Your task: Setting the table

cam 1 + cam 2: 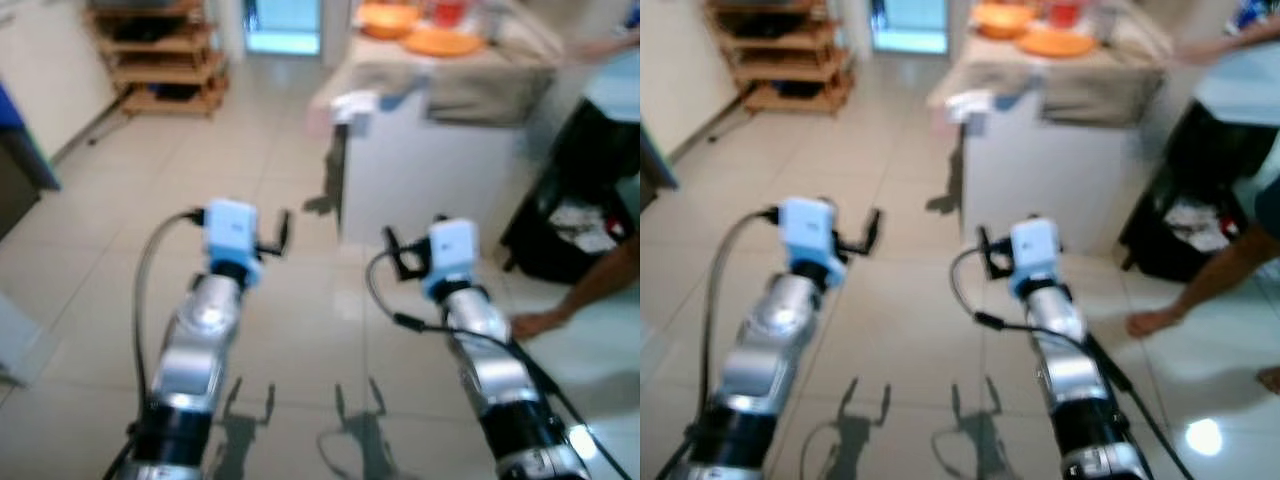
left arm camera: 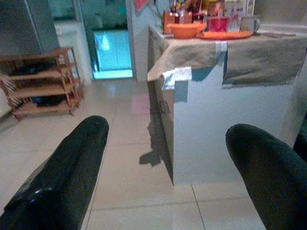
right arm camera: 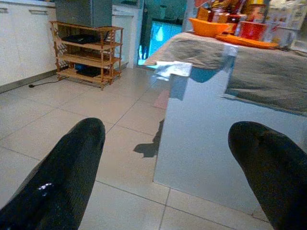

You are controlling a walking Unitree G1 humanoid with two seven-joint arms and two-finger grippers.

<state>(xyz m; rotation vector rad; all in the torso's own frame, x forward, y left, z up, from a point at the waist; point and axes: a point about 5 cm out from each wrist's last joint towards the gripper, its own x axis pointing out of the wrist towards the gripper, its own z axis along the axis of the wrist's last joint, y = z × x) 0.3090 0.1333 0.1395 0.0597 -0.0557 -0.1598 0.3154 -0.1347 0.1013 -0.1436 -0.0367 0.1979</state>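
Note:
A table (image 1: pixel 430 170) with white sides and a grey cloth stands ahead, a little to my right. On it lie an orange bowl (image 1: pixel 388 18), an orange plate (image 1: pixel 442 42) and a red cup (image 2: pixel 218 23). Both my arms reach forward over the tiled floor, well short of the table. My left gripper (image 2: pixel 167 129) is open with nothing between its fingers (image 2: pixel 81 153). My right gripper (image 3: pixel 165 127) is open too and holds nothing. From the head views the left gripper (image 1: pixel 265 238) hangs a little higher than the right gripper (image 1: pixel 408 255).
A low wooden shelf rack (image 1: pixel 160 55) stands at the far left by a bright doorway (image 1: pixel 285 25). A black bin (image 1: pixel 580 200) sits right of the table. A person stands at the right, with a bare foot (image 1: pixel 535 322) on the floor near my right arm.

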